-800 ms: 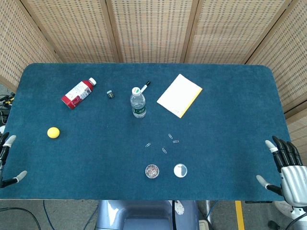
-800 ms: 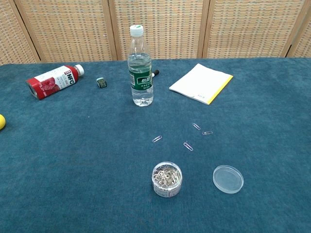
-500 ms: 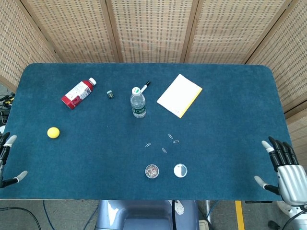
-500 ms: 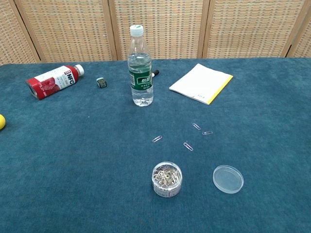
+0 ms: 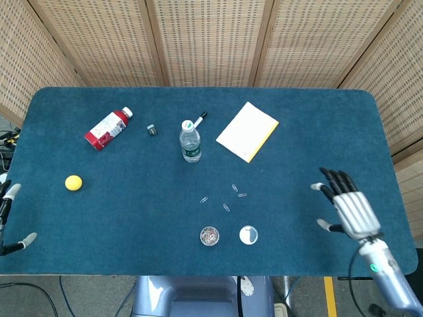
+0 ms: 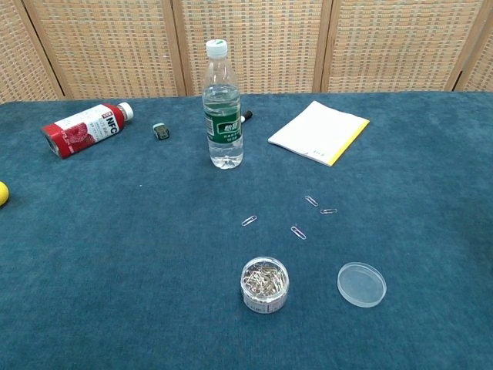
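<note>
Head view shows the right hand (image 5: pixel 345 205) over the table's (image 5: pixel 317 125) near right part, fingers spread, holding nothing; nearest it, to its left, lies the clear lid (image 5: pixel 248 235), just right of the jar of paper clips (image 5: pixel 209 236); the left hand (image 5: pixel 8 221) hangs at the near left edge, fingers apart and empty; loose paper clips (image 5: pixel 229 196) lie farther in.

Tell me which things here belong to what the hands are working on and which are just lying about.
In hand: right hand, open over the table; nearest it, lid, jar of paper clips, loose paper clips.
Lying about: water bottle, red bottle, yellow ball, notepad, pen.
</note>
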You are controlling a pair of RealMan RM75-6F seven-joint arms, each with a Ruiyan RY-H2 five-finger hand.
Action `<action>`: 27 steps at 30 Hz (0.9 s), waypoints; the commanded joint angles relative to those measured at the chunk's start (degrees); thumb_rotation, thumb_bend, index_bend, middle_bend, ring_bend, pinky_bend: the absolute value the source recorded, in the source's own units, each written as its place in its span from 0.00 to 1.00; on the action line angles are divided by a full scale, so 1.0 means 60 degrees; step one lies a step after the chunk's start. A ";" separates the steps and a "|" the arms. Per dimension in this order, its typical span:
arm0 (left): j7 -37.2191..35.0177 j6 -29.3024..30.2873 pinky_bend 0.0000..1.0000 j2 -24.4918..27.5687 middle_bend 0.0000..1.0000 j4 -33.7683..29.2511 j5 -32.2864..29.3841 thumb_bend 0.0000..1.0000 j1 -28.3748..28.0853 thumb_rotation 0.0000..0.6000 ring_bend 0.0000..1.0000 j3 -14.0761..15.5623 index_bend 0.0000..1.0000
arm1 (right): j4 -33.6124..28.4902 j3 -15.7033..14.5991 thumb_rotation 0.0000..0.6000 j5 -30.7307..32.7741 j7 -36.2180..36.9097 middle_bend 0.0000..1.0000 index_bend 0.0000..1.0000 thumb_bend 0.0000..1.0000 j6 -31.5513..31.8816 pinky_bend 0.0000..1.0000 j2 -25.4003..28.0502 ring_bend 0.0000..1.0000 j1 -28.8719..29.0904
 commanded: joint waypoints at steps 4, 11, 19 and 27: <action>0.0202 -0.0222 0.00 -0.0115 0.00 0.0051 -0.0280 0.00 -0.0109 1.00 0.00 -0.0100 0.00 | 0.0954 0.0437 1.00 0.0394 0.0100 0.00 0.39 0.26 -0.1559 0.00 -0.1182 0.00 0.1446; 0.0460 -0.0414 0.00 -0.0171 0.00 -0.0066 -0.0448 0.00 -0.0173 1.00 0.00 -0.0095 0.00 | 0.1628 0.0777 1.00 0.2042 -0.1534 0.00 0.43 0.30 -0.3177 0.00 -0.2454 0.00 0.2711; 0.0561 -0.0645 0.00 -0.0209 0.00 -0.0027 -0.0633 0.00 -0.0258 1.00 0.00 -0.0103 0.00 | 0.2048 0.0912 1.00 0.3495 -0.3065 0.00 0.43 0.33 -0.3502 0.00 -0.3295 0.00 0.3466; 0.0502 -0.0633 0.00 -0.0157 0.00 -0.0066 -0.0665 0.00 -0.0249 1.00 0.00 -0.0108 0.00 | 0.2499 0.0752 1.00 0.4535 -0.4009 0.00 0.45 0.33 -0.3517 0.00 -0.4021 0.00 0.3930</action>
